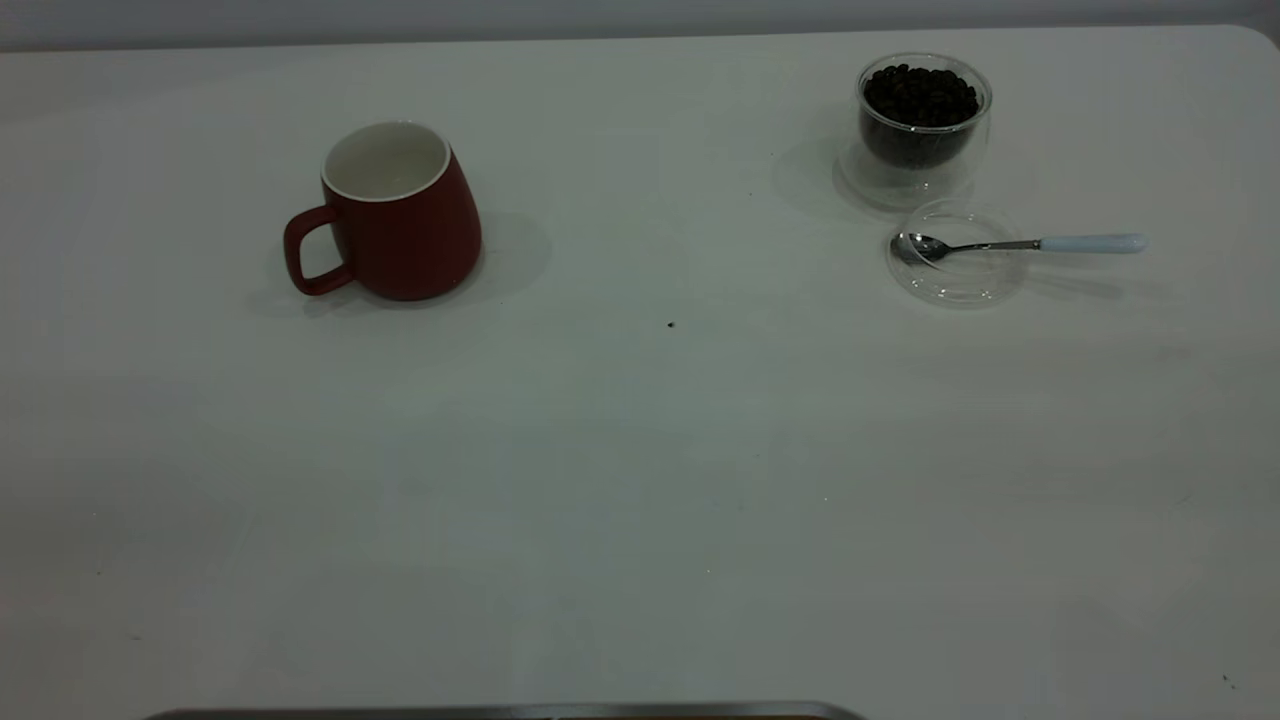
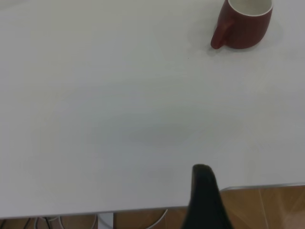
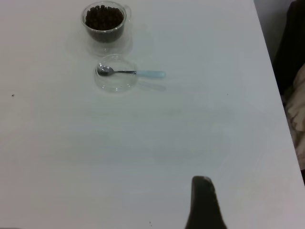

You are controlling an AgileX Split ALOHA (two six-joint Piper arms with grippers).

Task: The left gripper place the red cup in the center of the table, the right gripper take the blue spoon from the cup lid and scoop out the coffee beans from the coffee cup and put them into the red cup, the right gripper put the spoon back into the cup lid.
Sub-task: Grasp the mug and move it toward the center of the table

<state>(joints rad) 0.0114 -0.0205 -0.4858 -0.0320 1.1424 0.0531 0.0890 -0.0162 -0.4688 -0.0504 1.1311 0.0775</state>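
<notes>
The red cup [image 1: 395, 215] stands upright on the left part of the white table [image 1: 640, 450], handle to the left; it also shows in the left wrist view [image 2: 244, 23]. The coffee cup [image 1: 922, 125] with coffee beans [image 1: 920, 98] stands at the far right. In front of it lies the cup lid [image 1: 958, 265], with the blue spoon [image 1: 1030, 244] resting across it, handle to the right. The right wrist view shows the coffee cup [image 3: 104, 23], lid [image 3: 116, 79] and spoon [image 3: 138, 73]. The left gripper [image 2: 204, 195] and right gripper [image 3: 204, 202] are far from these things, near the table's front edge.
A small dark speck [image 1: 670, 324] lies near the table's middle. A metal edge [image 1: 500, 712] runs along the front of the exterior view. The table's right edge [image 3: 279, 105] shows in the right wrist view, with dark shapes beyond it.
</notes>
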